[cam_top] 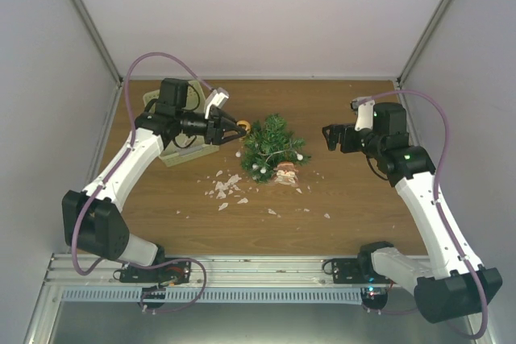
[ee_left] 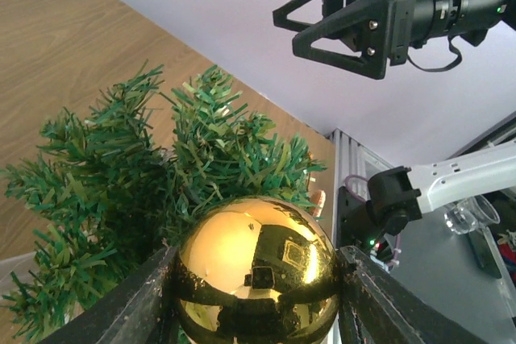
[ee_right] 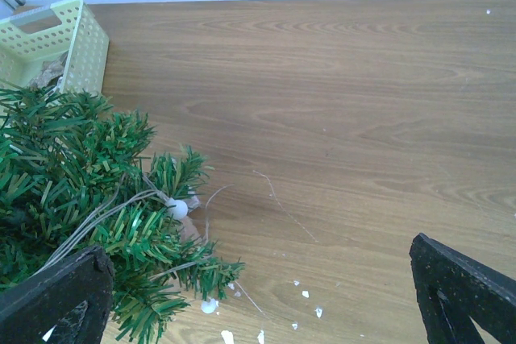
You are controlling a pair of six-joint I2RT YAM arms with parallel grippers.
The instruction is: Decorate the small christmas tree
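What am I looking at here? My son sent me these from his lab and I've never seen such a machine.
Two robot arms are bolted at the near edge of a wooden table. One picture looks down from above; the other two come from cameras on each wrist. On the table stand a small christmas tree and a pale basket, with white flakes scattered about. The left hand grips a shiny gold ball right beside the tree's branches. The right hand is open, holds nothing, and sits just off the tree's other side.
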